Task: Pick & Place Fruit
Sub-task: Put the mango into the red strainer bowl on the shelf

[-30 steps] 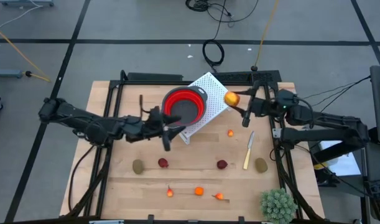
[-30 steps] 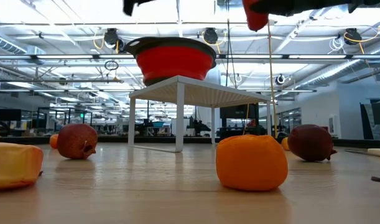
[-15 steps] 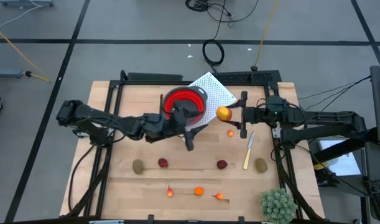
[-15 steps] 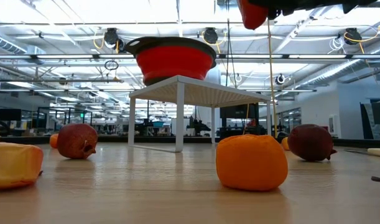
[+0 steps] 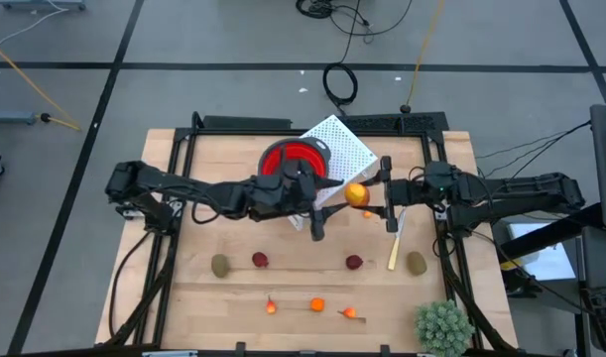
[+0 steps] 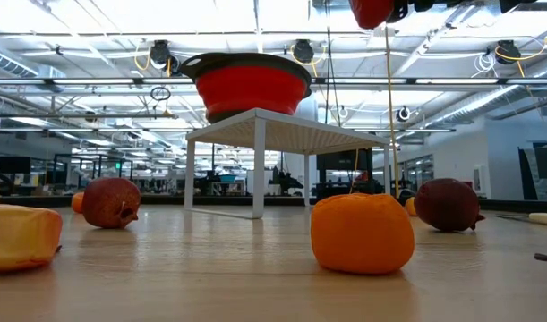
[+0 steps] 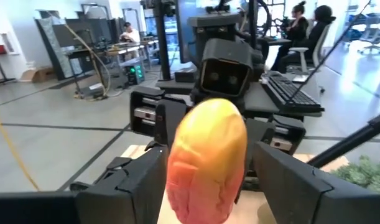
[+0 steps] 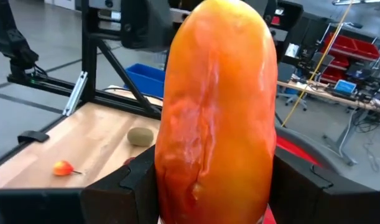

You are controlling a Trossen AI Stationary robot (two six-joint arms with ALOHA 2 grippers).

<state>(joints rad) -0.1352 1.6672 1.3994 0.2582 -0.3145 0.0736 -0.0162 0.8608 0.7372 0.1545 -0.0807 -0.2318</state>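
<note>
At the near edge of the wooden desk (image 5: 183, 297) sits a spiky green plant ball (image 5: 443, 326) in the right corner. A little farther in lies a row of three tiny orange toy fruits: one on the left (image 5: 272, 305), one in the middle (image 5: 317, 304) and one on the right (image 5: 350, 312). In the low view the middle one (image 6: 362, 233) looks big and close.

Behind that row are two olive-brown oval fruits, one on the left (image 5: 220, 266) and one on the right (image 5: 416, 263). Between them lie two dark red ball fruits (image 5: 260, 260) (image 5: 354, 262). A pale yellow stick (image 5: 395, 241) lies just beside the right oval.

Past those, near the middle of the desk, the two dark arms meet in the air. The right jaws (image 5: 384, 194) are closed on a long orange and red mango-shaped toy fruit (image 5: 356, 194). In the right wrist view this fruit (image 8: 216, 112) fills the gap between the two dark fingers (image 8: 124, 186). The left jaws (image 5: 317, 211) are part open around the fruit. In the left wrist view the fruit (image 7: 205, 162) sits between the left fingers (image 7: 130, 180), and I cannot tell if they touch it.

Farthest back is a red round bowl (image 5: 283, 164) with a dark rim. It sits on a white stand with little holes (image 5: 344, 144). The left arm partly covers the bowl.
</note>
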